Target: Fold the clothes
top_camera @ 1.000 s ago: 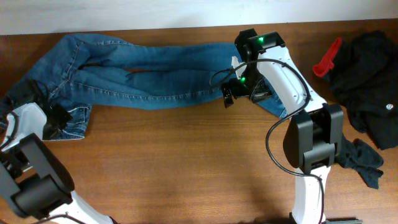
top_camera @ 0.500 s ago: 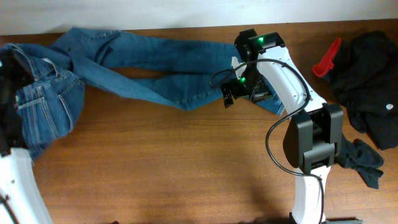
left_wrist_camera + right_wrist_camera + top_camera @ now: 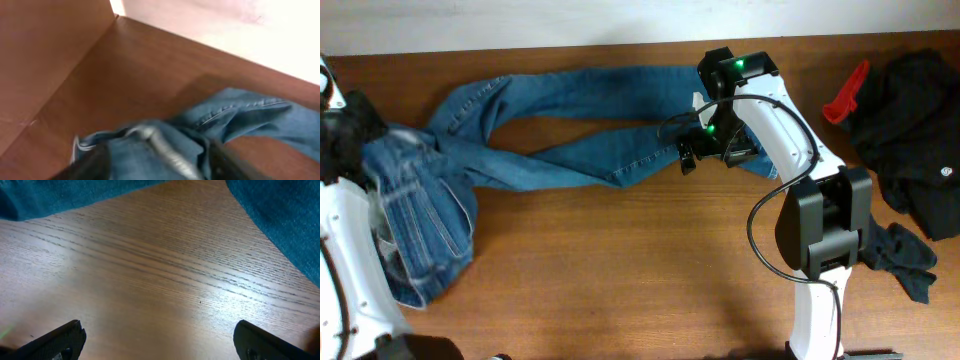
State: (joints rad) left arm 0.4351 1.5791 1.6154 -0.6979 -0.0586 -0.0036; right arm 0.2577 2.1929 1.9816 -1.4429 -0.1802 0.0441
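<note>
At left edge, left gripper (image 3: pixel 159 156) is releasing jeans (image 3: pixel 590 80) at waist; likely handling heavy, limp. Right gripper (image 3: pixel 160 339) is gaping.

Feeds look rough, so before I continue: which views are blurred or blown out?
Left wrist: motion-blurred, jeans and fingers smeared, wall overexposed top right. Overhead: sharp, except the jeans bunch by the left arm is smeared. Right wrist: table grain crisp, denim corners soft.

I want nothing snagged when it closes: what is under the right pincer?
Bare wooden table shows under the open right pincer; the jeans lie only at the wrist view's upper corners. Overhead, the right arm covers that spot, so it confirms nothing.
</note>
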